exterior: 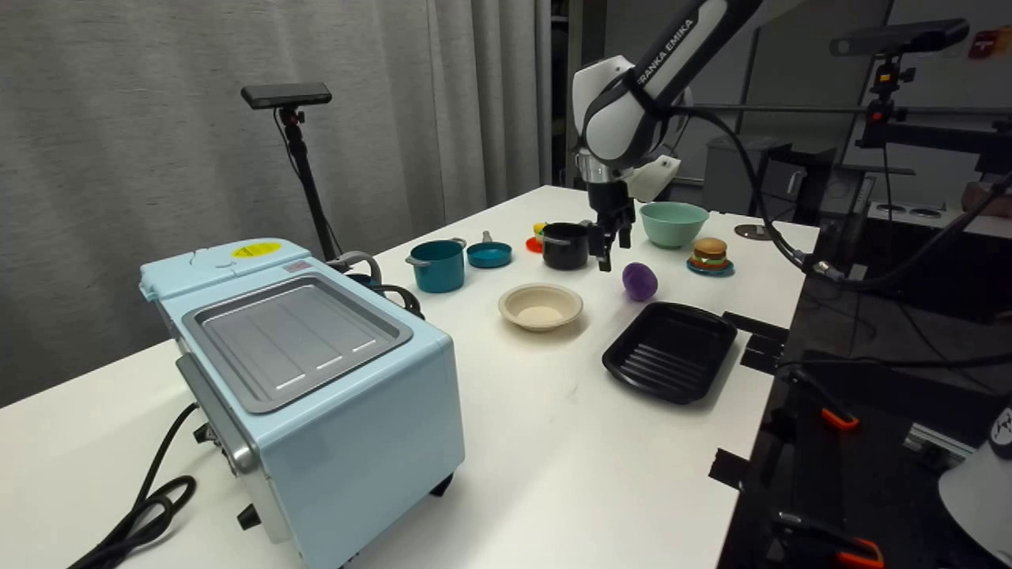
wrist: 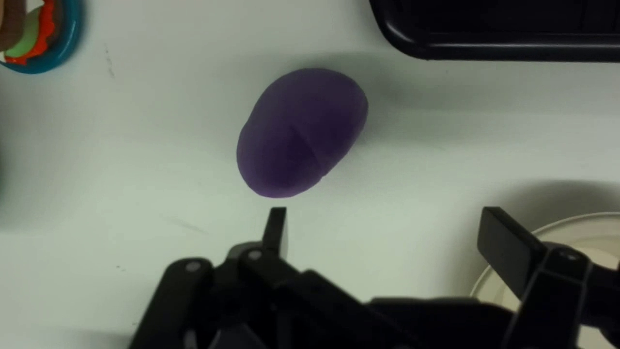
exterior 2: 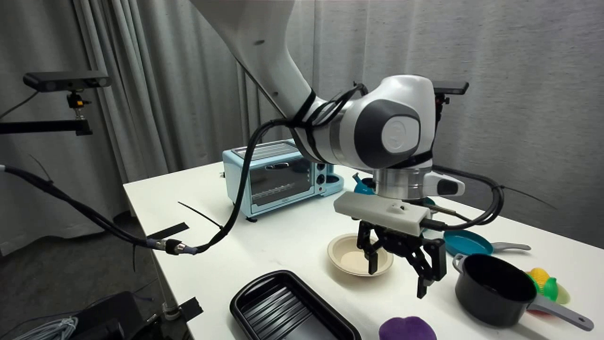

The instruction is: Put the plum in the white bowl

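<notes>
Plum (wrist: 301, 132) lies on surface (exterior: 565, 450) nr blk tray (exterior: 670, 352), apart from white bowl (exterior: 541, 308); your claw (exterior 2: 397, 276) hangs abv surface, jaws spread wide.

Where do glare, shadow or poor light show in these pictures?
Wrist view: dim, with a greenish cast; soft shadows beside the dark-looking plum and the white bowl, plus a glint along the rim of the black tray. In an exterior view: bright glare streaks on the metal tray atop the toaster oven.
</notes>
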You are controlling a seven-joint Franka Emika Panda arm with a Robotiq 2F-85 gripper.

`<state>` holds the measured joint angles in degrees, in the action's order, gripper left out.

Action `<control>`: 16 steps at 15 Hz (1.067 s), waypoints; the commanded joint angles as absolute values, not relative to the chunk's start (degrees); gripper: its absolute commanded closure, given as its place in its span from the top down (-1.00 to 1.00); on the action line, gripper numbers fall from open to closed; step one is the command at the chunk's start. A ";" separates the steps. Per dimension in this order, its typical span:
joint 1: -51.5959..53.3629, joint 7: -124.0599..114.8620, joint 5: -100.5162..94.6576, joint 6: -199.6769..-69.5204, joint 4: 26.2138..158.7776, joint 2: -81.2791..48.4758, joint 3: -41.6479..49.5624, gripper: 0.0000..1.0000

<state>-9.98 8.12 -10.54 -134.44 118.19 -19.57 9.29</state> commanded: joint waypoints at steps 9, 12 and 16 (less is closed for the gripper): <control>-8.18 0.11 -20.61 -124.79 109.84 -30.36 12.42 1.00; -8.21 -0.71 -22.36 -123.47 109.26 -31.51 12.77 1.00; -8.60 -1.18 -22.77 -123.41 108.82 -32.55 12.82 0.17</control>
